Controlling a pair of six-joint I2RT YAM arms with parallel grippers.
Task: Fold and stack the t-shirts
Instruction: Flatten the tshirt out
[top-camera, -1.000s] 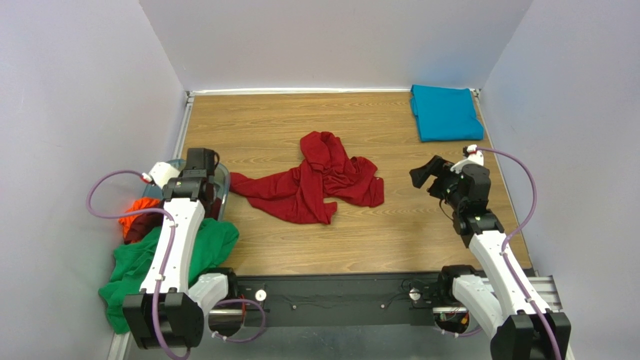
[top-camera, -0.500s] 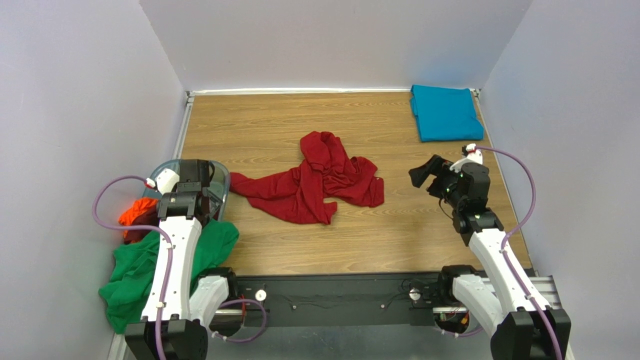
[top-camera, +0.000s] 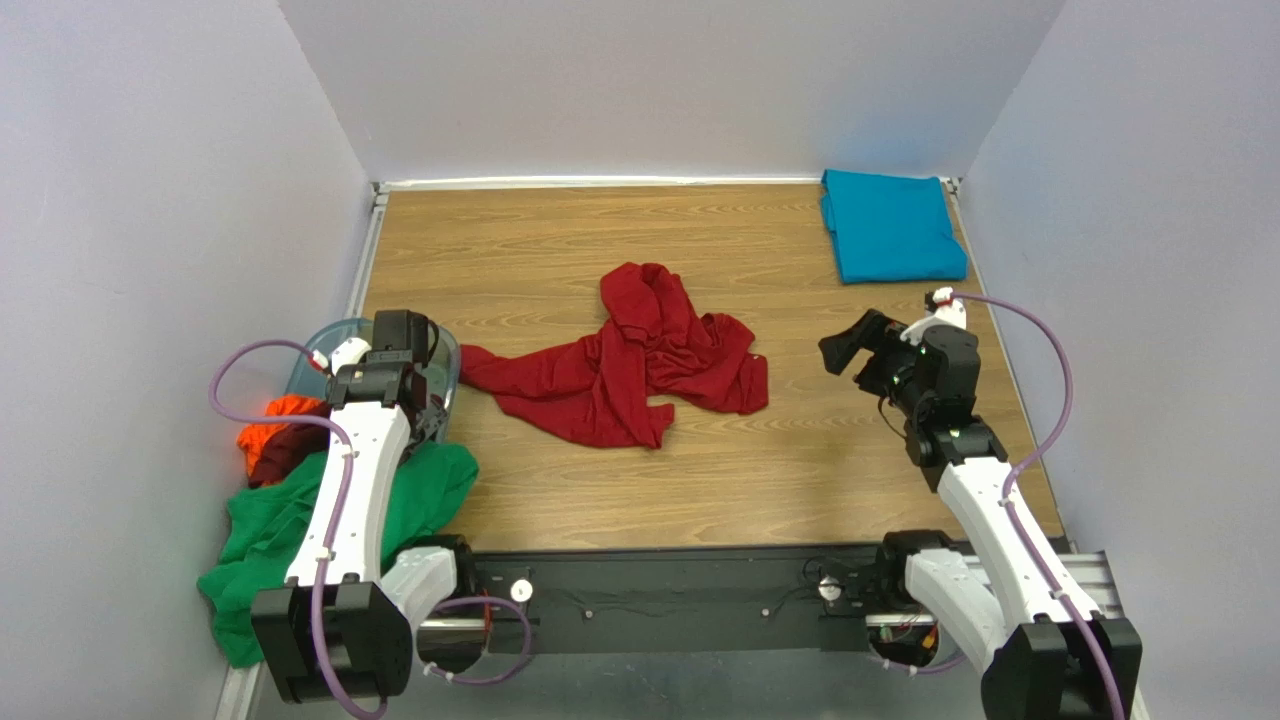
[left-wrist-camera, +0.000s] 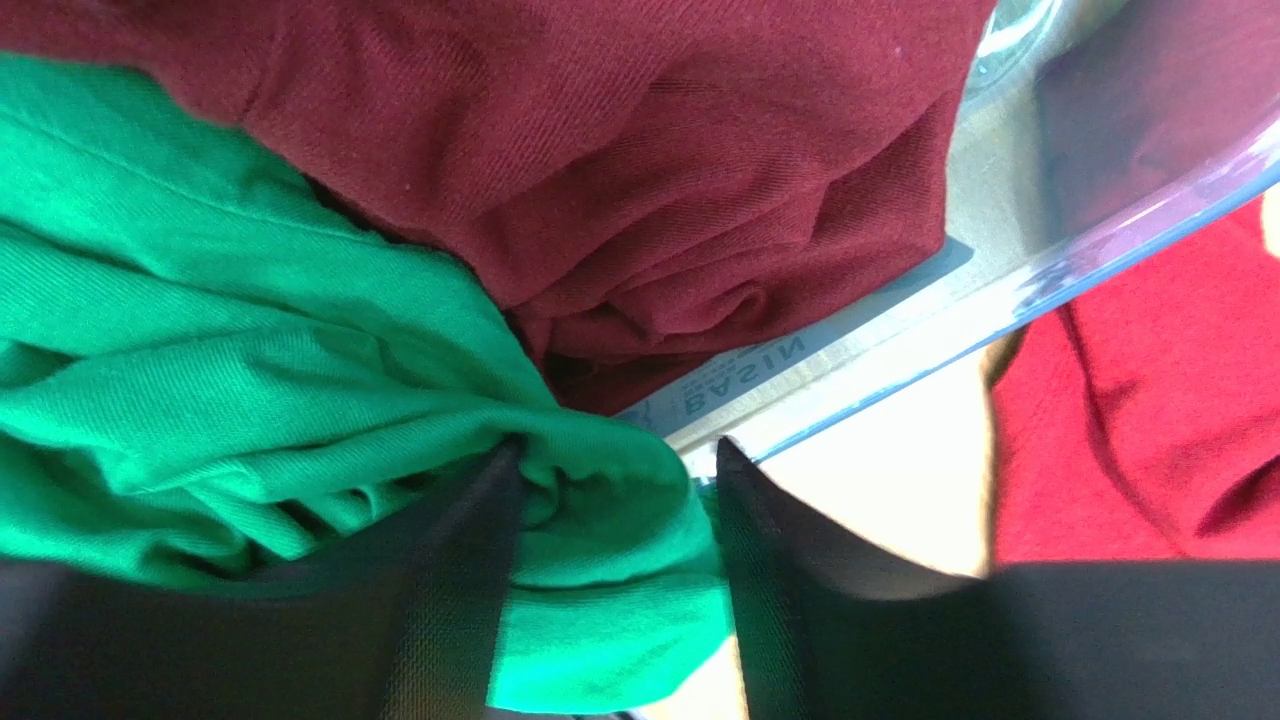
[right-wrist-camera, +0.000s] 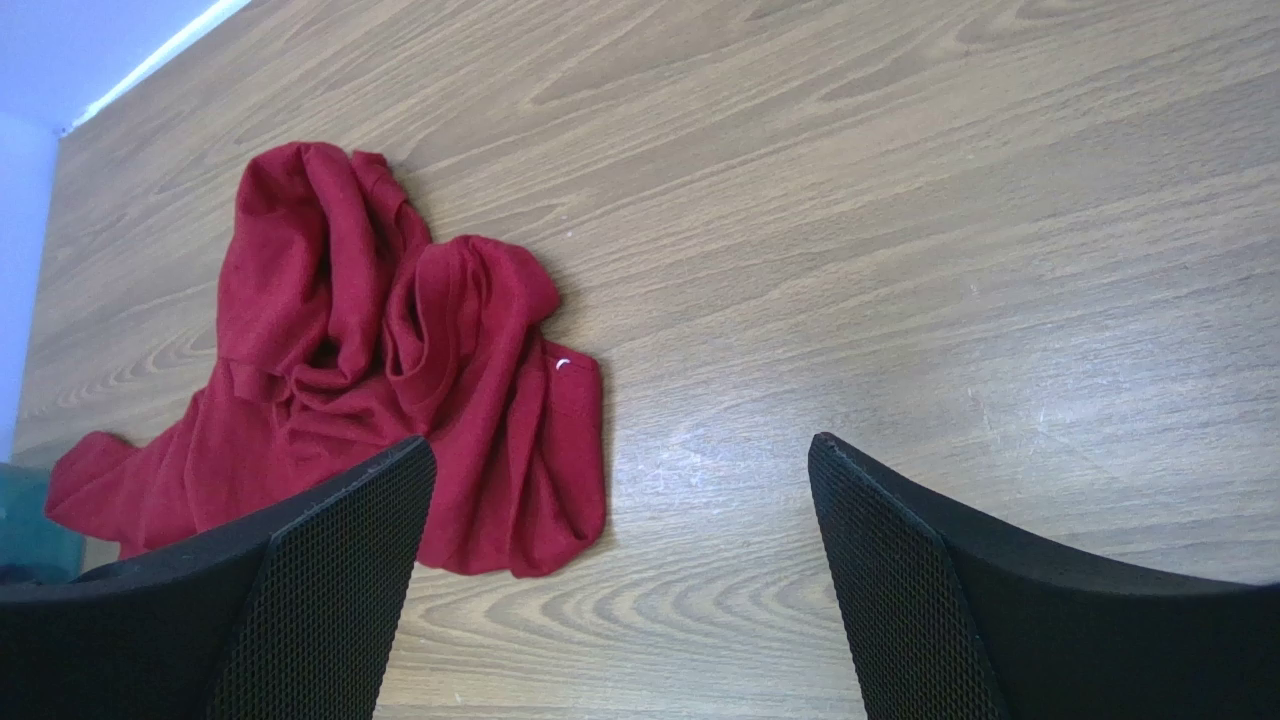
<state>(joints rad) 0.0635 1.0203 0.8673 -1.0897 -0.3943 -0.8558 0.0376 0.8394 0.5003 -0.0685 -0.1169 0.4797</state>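
Note:
The dark red t-shirt (top-camera: 624, 365) lies crumpled on the middle of the wooden table and also shows in the right wrist view (right-wrist-camera: 376, 360). The teal-blue t-shirt (top-camera: 890, 225) lies folded at the back right. The green t-shirt (top-camera: 388, 507) hangs at the near left, and the orange t-shirt (top-camera: 274, 419) is behind it. My left gripper (left-wrist-camera: 616, 468) is over the basin's near rim, with a bunched fold of the green t-shirt (left-wrist-camera: 226, 375) pinched between its fingers. My right gripper (right-wrist-camera: 621, 443) is open and empty above bare wood, to the right of the red shirt.
A clear plastic basin (left-wrist-camera: 962, 293) sits at the table's left edge, with a maroon cloth (left-wrist-camera: 646, 165) inside it. Grey walls close in the table on three sides. The black rail (top-camera: 676, 593) with the arm bases runs along the near edge.
My left arm has pulled back from the basin's far side toward its near rim and turned slightly. The right arm and the shirts on the table have not moved.

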